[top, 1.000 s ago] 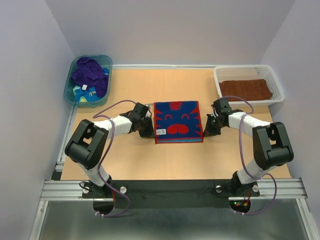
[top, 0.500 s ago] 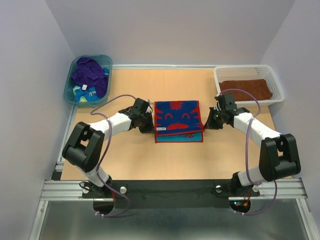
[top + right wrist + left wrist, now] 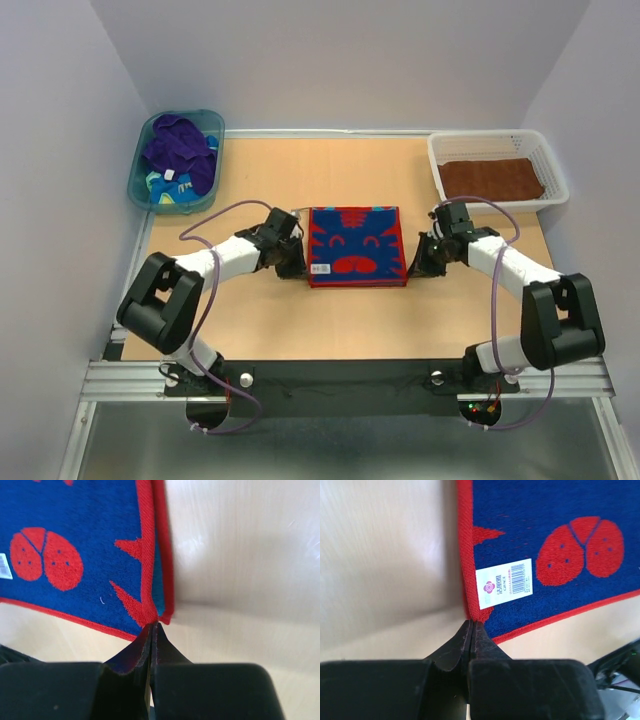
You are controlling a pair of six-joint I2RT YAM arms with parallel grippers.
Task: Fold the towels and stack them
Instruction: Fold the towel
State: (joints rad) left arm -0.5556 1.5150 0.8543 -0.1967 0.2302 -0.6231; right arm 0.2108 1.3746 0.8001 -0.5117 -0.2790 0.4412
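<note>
From above, the folded red-and-blue towel (image 3: 355, 245) lies flat in the middle of the table (image 3: 290, 175), with my left claw (image 3: 293, 268) and right claw (image 3: 415, 266) at its near corners.

Left wrist: my left claw (image 3: 471, 626) is pressed together, tips touching the towel's (image 3: 555, 545) red corner below its label (image 3: 504, 582).

Right wrist: my right claw (image 3: 151, 626) is closed tight, tips meeting the other corner.

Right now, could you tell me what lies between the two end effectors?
The red-and-blue towel lies flat between the left end effector and right end effector, each shut on a near corner; the top external view shows this.
</note>
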